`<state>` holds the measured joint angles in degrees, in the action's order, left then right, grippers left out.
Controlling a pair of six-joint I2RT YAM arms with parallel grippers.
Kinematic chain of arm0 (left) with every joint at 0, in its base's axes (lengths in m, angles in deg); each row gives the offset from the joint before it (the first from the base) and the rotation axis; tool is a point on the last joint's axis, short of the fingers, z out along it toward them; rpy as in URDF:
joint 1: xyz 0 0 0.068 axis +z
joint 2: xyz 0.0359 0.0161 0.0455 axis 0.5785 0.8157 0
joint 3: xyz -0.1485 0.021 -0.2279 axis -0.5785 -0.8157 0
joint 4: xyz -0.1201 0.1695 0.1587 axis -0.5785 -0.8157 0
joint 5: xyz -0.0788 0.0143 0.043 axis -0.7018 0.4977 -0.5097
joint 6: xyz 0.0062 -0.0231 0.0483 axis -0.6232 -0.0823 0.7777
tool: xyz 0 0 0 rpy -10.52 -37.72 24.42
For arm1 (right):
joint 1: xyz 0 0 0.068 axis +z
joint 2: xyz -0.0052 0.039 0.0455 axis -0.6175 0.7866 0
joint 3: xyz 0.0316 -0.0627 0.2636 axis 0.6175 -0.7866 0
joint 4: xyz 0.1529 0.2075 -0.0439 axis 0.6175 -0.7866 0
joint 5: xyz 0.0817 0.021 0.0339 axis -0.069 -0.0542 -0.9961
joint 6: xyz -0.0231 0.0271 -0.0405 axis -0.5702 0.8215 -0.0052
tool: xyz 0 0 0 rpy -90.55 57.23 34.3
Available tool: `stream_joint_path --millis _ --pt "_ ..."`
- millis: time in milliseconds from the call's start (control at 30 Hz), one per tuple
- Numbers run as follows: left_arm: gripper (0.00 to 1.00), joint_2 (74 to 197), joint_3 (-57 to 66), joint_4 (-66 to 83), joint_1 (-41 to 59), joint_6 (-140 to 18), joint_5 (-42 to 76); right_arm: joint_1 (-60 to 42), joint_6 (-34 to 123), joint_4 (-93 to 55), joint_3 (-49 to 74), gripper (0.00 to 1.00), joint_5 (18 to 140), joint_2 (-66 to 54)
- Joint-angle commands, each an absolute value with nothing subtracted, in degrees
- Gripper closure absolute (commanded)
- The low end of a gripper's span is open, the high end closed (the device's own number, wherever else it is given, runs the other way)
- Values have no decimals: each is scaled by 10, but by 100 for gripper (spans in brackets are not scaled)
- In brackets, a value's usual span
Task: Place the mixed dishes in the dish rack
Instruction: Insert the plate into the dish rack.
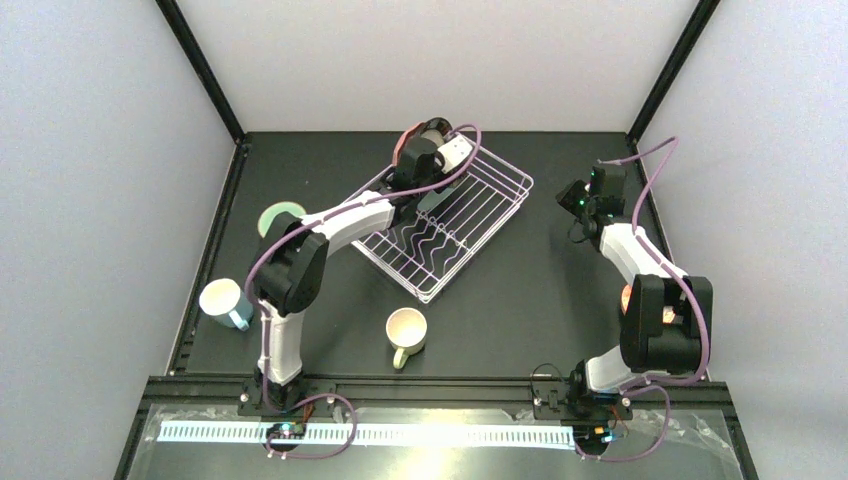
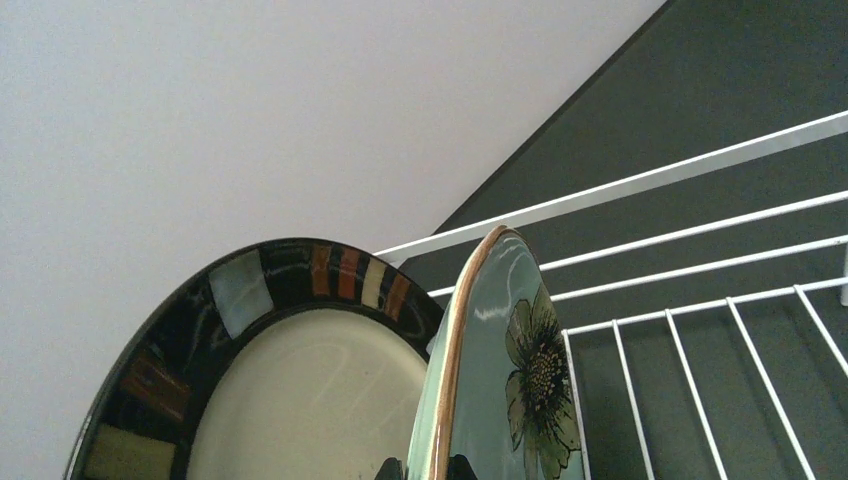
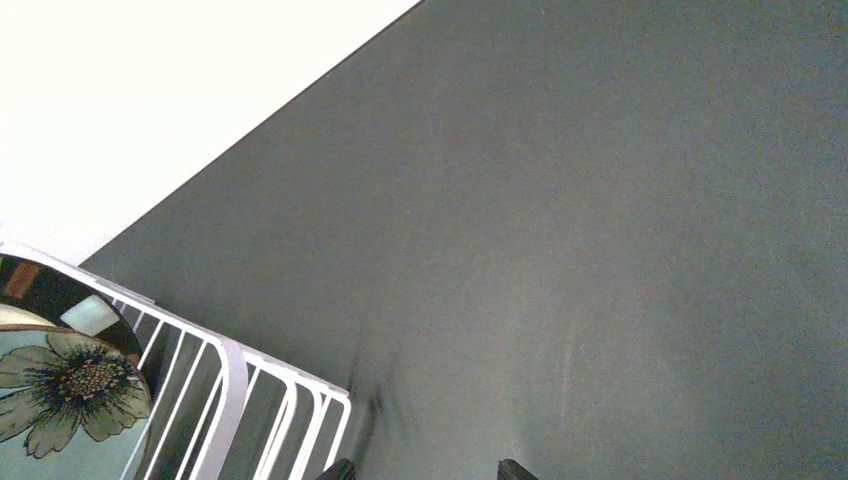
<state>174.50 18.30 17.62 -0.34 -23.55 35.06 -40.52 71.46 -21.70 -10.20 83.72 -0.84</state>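
The left tool (image 2: 428, 470) is clamped on the rim of the flowered plate (image 2: 505, 385), which stands on edge at the 11 o'clock corner of the rack (image 2: 640, 182), just beside the dark-rimmed plate (image 2: 300, 390). The right tool (image 3: 428, 470) hangs wide open and empty over the table (image 3: 600, 250), at 3 o'clock from the rack. The flowered plate is stiff and glazed, likely slippery and easy to chip, so it is best pinched at its rim.

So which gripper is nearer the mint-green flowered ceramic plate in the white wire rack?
Left. The left gripper is shut on the rim of the mint-green flowered plate; the right gripper hangs open over the dark table, outside the white wire rack.
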Motion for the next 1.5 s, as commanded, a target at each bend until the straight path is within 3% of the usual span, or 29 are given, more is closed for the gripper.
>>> stream_joint_path --millis 0,300,433,567,733,1133,1467 --pt "99 1758 185 207 9 -246 347 -398 704 -211 -102 19 858 -5" --pt "98 1769 185 208 20 -260 342 -392 702 -217 -102 19 863 -8" --pt "68 1769 185 209 24 -265 346 -386 705 -218 -102 19 864 -7" --pt "57 1767 186 213 30 -270 357 -385 707 -220 -101 19 864 -8" --pt "49 1762 188 224 35 -281 378 -385 706 -225 -100 19 878 -9" --pt "46 1722 190 242 34 -311 411 -370 696 -252 -83 19 888 -23" --pt "43 1634 219 165 25 -393 448 -370 691 -322 -32 18 892 -45"
